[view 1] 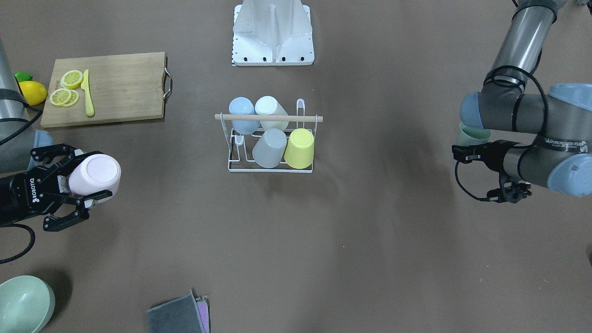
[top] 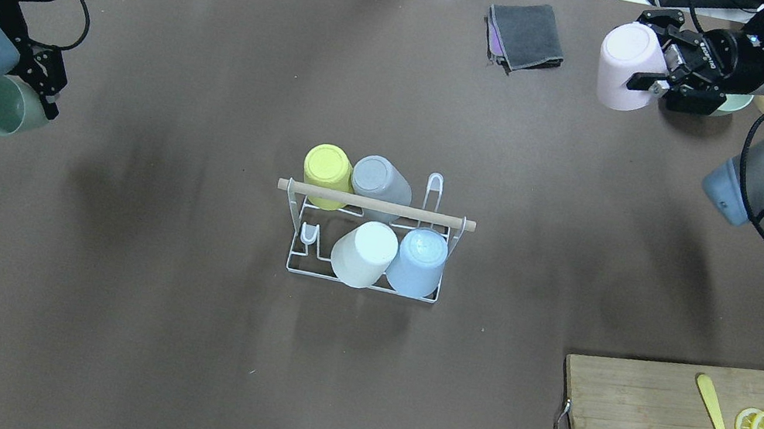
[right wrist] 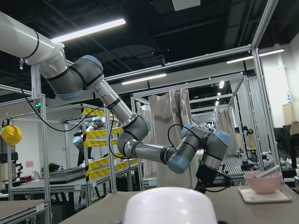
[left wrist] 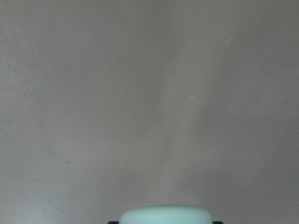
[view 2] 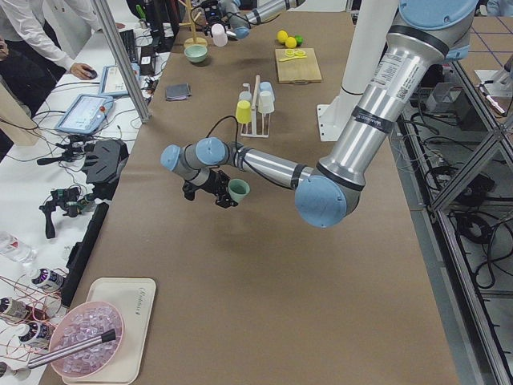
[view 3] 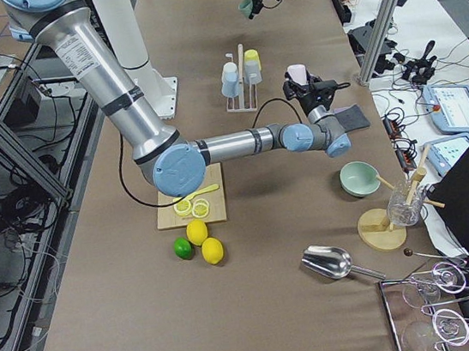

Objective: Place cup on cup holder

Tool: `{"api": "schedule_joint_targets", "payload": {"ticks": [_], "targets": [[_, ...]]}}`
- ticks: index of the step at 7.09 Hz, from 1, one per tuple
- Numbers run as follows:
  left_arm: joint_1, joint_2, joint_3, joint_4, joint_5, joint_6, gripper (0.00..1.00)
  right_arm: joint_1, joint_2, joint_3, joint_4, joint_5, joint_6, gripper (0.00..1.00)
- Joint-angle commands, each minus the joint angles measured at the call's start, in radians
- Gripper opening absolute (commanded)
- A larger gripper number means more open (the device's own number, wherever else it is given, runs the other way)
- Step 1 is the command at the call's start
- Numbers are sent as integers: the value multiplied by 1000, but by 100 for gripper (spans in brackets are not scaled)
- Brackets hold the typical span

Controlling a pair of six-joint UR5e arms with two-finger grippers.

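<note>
The cup holder (view 1: 270, 169) is a white wire rack with a wooden dowel handle (top: 376, 204) at the table's middle. It carries blue, white, grey and yellow cups upside down. Two prongs (view 1: 300, 106) stand bare. My right gripper (view 1: 88, 178) is shut on a pink cup (view 1: 95, 175), held upside down above the table far to the rack's side; it also shows in the overhead view (top: 628, 65). My left gripper (top: 18, 95) is shut on a pale green cup (top: 0, 104), held above the table at the opposite side. The cup's rim shows in the left wrist view (left wrist: 163, 214).
A wooden cutting board (view 1: 120, 88) holds lemon slices and a yellow knife (view 1: 88, 95). Two lemons (view 1: 32, 92) and a lime lie beside it. A green bowl (view 1: 23, 305) and a grey cloth (view 1: 178, 317) lie near the operators' edge. The robot's base plate (view 1: 273, 41) is behind the rack.
</note>
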Motion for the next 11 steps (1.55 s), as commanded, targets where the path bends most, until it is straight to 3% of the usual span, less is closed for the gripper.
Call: {"api": "schedule_joint_targets", "payload": {"ticks": [1,3,5,6,9,11], "targets": [[-38,4,20,-402,85,-284,0,-105,20,-6,2,72,-178,27],[-41,-5,17,-693,278,-534,0,-151,105,-81,10,108,-268,28],[-103,-51,-21,-796,293,-677,0,-185,145,-124,10,109,-323,28],[-111,-49,-24,-970,335,-760,0,-195,150,-122,10,109,-324,28],[-95,-22,-70,-1456,678,-876,0,-263,158,-115,10,123,-344,28],[21,58,-100,-1769,972,-863,0,-283,158,-101,10,123,-346,28]]}}
